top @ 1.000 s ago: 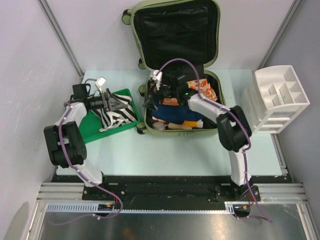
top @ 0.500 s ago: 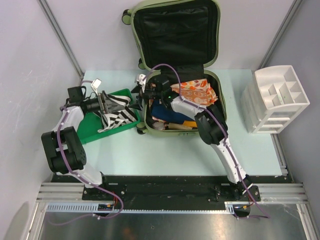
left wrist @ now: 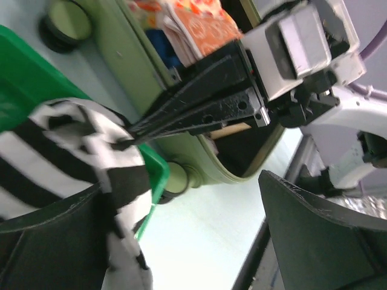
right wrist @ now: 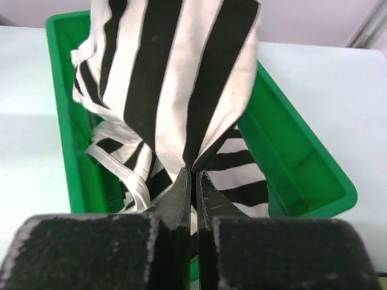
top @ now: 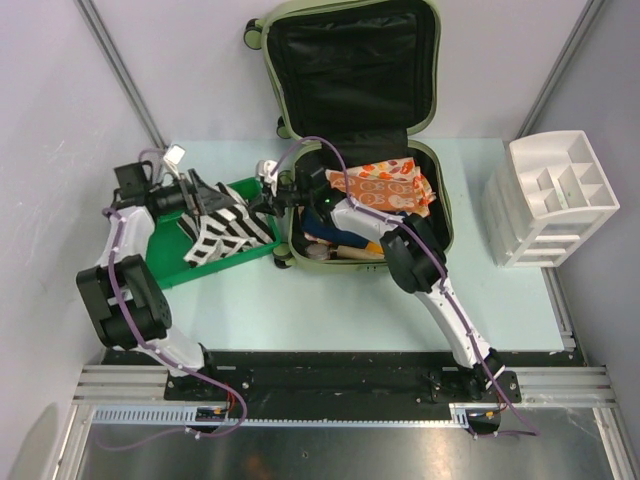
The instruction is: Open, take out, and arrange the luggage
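Observation:
The luggage (top: 445,215) lies open at the table's back, with its black-lined lid leaning on the wall. A black-and-white striped cloth (top: 215,232) hangs partly over the green tray (top: 190,275) to its left. My right gripper (top: 262,203) reaches left past the suitcase rim. It is shut on a fold of the striped cloth (right wrist: 175,66), and its fingertips (right wrist: 195,175) are pressed together. My left gripper (top: 205,195) is open wide. The cloth (left wrist: 54,151) drapes over its lower finger. In the left wrist view the right gripper (left wrist: 130,136) pinches the fabric beside the luggage (left wrist: 139,66).
An orange patterned fabric (top: 385,182) and a blue item (top: 335,228) lie in the suitcase base. A white compartmented organizer (top: 555,195) stands at the right edge. The green tray (right wrist: 302,163) sits under the cloth, with a suitcase wheel (left wrist: 178,178) close to its corner.
My right gripper swung left out of the suitcase and shut on the striped cloth. My left gripper drew back to the left and opened wider.

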Controlling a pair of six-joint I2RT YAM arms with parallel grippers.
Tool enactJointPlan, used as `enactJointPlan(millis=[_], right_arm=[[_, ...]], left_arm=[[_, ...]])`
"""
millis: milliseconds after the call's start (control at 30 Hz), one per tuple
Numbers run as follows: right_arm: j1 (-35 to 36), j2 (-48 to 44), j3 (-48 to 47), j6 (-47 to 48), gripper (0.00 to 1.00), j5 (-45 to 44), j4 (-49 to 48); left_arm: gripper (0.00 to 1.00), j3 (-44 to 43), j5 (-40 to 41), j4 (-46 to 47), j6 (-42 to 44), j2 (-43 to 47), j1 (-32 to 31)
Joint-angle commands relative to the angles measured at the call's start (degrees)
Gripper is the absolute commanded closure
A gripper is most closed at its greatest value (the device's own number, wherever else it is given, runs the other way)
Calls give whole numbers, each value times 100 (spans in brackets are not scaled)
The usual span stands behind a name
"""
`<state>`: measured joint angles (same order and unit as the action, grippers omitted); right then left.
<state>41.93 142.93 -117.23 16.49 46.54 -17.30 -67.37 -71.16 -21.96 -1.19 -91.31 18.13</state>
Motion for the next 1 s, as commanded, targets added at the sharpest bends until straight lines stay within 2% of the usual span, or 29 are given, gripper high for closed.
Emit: enactJointPlan(millis=[0,133,267,367,467,600,633,667,700,767,800,967], right_arm=[[-238,-204,95,109,100,-321,306],[-317,-239,165,30,100,-348,341],[-282,-275,227,21,100,-321,280],[-177,-231,166,47,100,-400,262],[-10,-117,25,214,100,-593,393],[122,103,-326,355,100,-1217,526],[174,147,-440,407,100,-1375,665],[201,269,-554,408,90,-1698,727],[227,322,-660,408,69,-1814,815],[263,402,-1020,408,54,-2008,1114],[272,385,-1091,390,42,-2026,1193],[184,-212,-811,241,26,-1913,1361]], left_arm=[[3,-689,216,139,-56,157,577],[0,-768,575,218,-250,315,683],[0,-619,1163,753,-1126,412,701],[2,-593,1446,816,-1121,473,692],[9,-304,1911,807,-875,614,674],[25,118,2543,465,-567,570,657],[26,206,2624,438,-506,570,639],[26,390,2711,412,-357,527,613],[27,479,2799,394,-286,526,552],[28,646,2818,385,-76,483,438],[30,681,2818,376,-5,413,272],[37,717,3238,367,277,-88,-300]])
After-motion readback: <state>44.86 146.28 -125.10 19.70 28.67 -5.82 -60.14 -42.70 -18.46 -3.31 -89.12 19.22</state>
